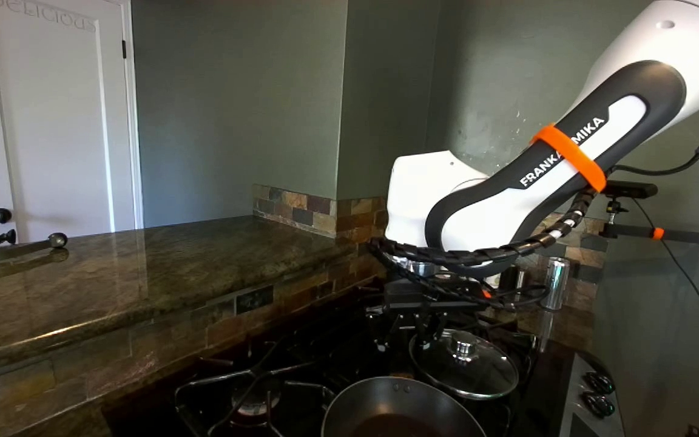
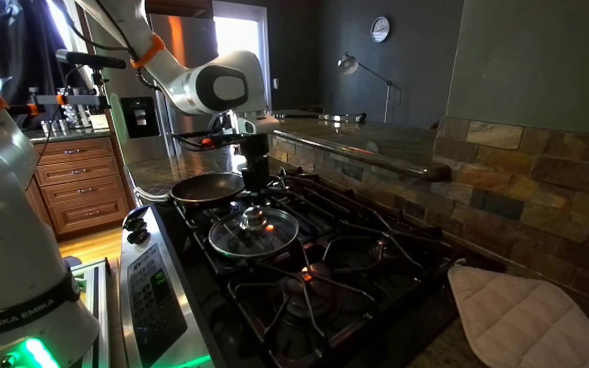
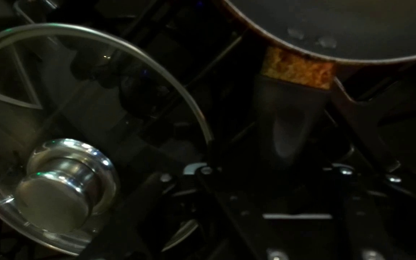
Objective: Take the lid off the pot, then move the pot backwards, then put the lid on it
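In an exterior view, a wide, shallow, round metal pot point(image 2: 206, 187) with a dark brownish inside and shiny rim sits at the far left of the black gas stove point(image 2: 207, 281). The round, clear glass lid point(image 2: 271, 237), metal-rimmed with a silver knob point(image 2: 253, 218) facing up, is off it and lies nearer, just beside the pot, a gap showing between their rims in the wrist view. A white robot arm point(image 1: 507, 200) wearing an orange band point(image 1: 568, 156) bends over the stove, its black two-fingered gripper point(image 1: 403, 346) down by the pot's dark handle point(image 3: 291, 112). The fingers stand apart, one to each side of the handle; it is too dark for me to tell whether they touch it. A pale, quilted cloth pad point(image 2: 529, 317) lies at the near right in an exterior view, well apart from the lid. A polished brown stone bench point(image 1: 143, 285) runs along the left in an exterior view.
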You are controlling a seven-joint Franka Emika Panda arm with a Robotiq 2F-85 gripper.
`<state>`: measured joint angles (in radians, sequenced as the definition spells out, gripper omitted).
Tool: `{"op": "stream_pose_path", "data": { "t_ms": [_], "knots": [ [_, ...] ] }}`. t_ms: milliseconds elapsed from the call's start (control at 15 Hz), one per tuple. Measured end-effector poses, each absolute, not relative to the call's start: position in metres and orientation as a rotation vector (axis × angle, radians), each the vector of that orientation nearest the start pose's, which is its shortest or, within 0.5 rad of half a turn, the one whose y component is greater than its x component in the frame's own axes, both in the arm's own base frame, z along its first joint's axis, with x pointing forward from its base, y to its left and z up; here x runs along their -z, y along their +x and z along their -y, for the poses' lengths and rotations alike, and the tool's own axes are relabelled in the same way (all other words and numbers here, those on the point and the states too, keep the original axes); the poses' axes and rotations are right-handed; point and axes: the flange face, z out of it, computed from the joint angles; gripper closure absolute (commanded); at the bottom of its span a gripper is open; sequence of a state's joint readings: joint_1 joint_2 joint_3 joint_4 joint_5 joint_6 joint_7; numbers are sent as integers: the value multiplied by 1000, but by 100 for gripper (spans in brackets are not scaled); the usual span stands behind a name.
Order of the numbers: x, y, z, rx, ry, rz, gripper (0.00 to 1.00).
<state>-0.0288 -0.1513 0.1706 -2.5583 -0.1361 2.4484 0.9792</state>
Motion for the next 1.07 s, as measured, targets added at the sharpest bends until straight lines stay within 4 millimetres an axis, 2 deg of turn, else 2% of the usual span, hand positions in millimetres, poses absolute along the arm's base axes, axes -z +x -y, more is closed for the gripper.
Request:
{"op": "stream_pose_path", "data": {
  "t_ms": [67, 133, 733, 867, 1067],
  "knots": [
    [-323, 441, -62, 150, -3002, -1160, 1],
    [-323, 441, -62, 150, -3001, -1168, 0],
    [-322, 440, -75, 80, -3001, -1190, 0],
    [-322, 439, -81, 66, -2999, -1186, 26],
    [-321, 437, -88, 51, -2998, -1179, 50]
  ]
}}
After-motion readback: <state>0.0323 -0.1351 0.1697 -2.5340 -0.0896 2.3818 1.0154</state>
